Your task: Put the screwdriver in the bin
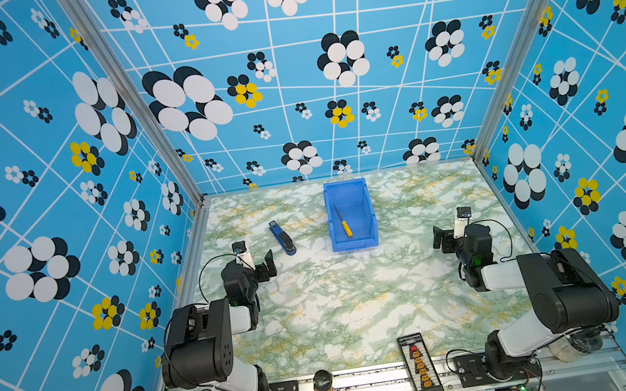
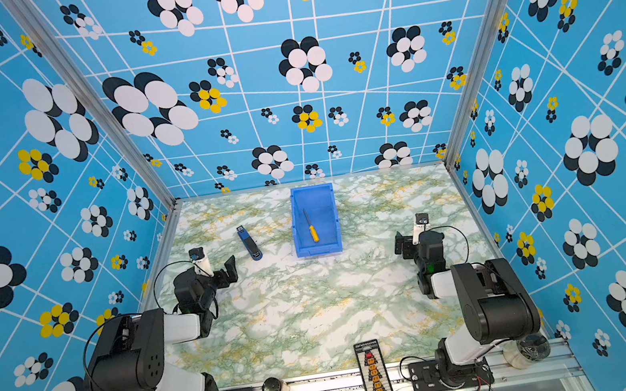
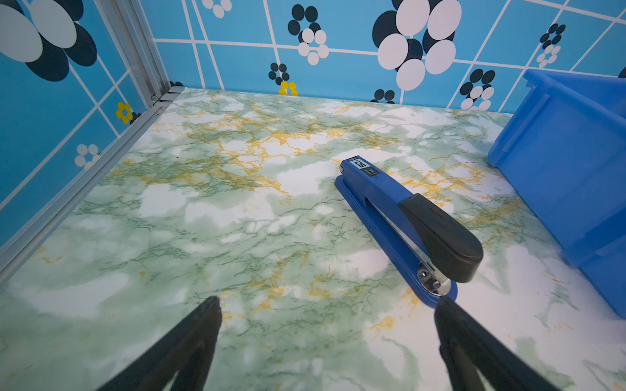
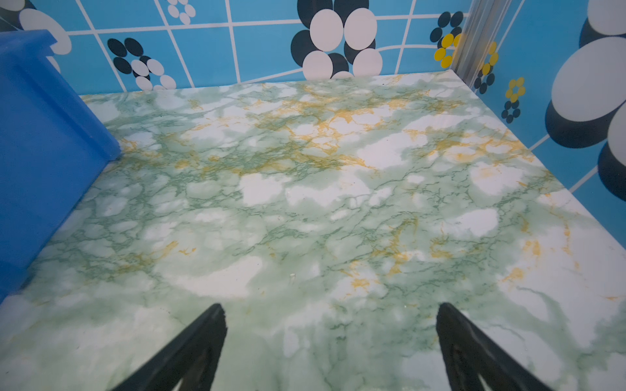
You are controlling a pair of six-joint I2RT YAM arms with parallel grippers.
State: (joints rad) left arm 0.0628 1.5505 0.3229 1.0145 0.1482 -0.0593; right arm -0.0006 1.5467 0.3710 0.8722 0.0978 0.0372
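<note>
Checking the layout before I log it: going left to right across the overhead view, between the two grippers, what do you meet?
left gripper → stapler → bin, with the screwdriver lying inside it → right gripper

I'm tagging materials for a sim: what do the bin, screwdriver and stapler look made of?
Bin: looks moulded plastic, uniform blue. Screwdriver: yellow handle looks plastic, thin grey shaft metal. Stapler: blue body, plastic or painted metal unclear; matte black cap, shiny metal nose.
</note>
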